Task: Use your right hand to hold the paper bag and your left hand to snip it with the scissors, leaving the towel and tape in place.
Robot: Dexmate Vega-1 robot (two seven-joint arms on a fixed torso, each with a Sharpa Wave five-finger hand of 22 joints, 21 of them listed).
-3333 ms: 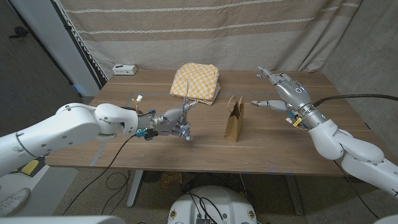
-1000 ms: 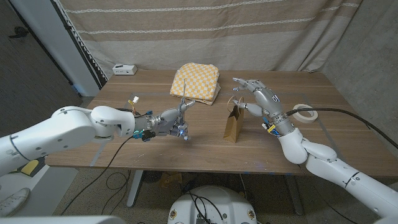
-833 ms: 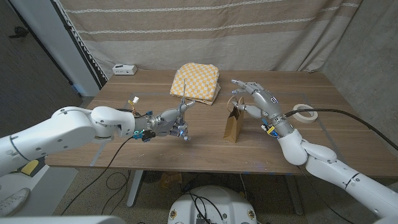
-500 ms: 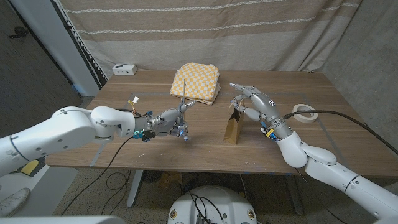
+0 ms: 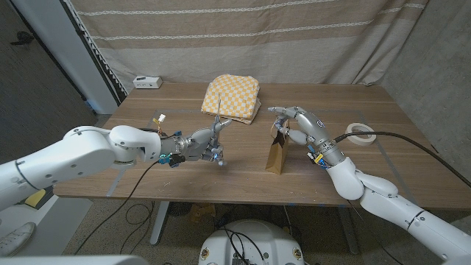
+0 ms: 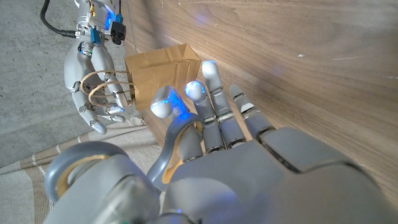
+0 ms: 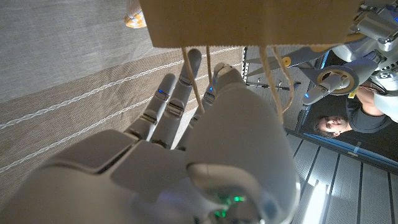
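Note:
The brown paper bag (image 5: 277, 156) stands near the table's middle, leaning a little. My right hand (image 5: 300, 125) is at its top and pinches the cord handles (image 7: 193, 68) between thumb and fingers. In the left wrist view the handle loops lie across the right hand (image 6: 93, 84) beside the paper bag (image 6: 163, 70). My left hand (image 5: 200, 144) hovers to the bag's left and grips the scissors (image 5: 218, 118), blades pointing up and apart from the bag. Behind them lies the yellow checked towel (image 5: 232, 96). The tape roll (image 5: 360, 132) sits to the right.
A small white box (image 5: 147, 82) sits at the table's far left corner, and a black cable runs off the front left edge. A striped curtain hangs behind the table (image 5: 184, 180). A person (image 7: 336, 127) is visible at the edge of the right wrist view.
My right hand has swung in from the right, reached the bag's top and closed its fingers on the handles. The bag now leans slightly. The left hand with the scissors has stayed put.

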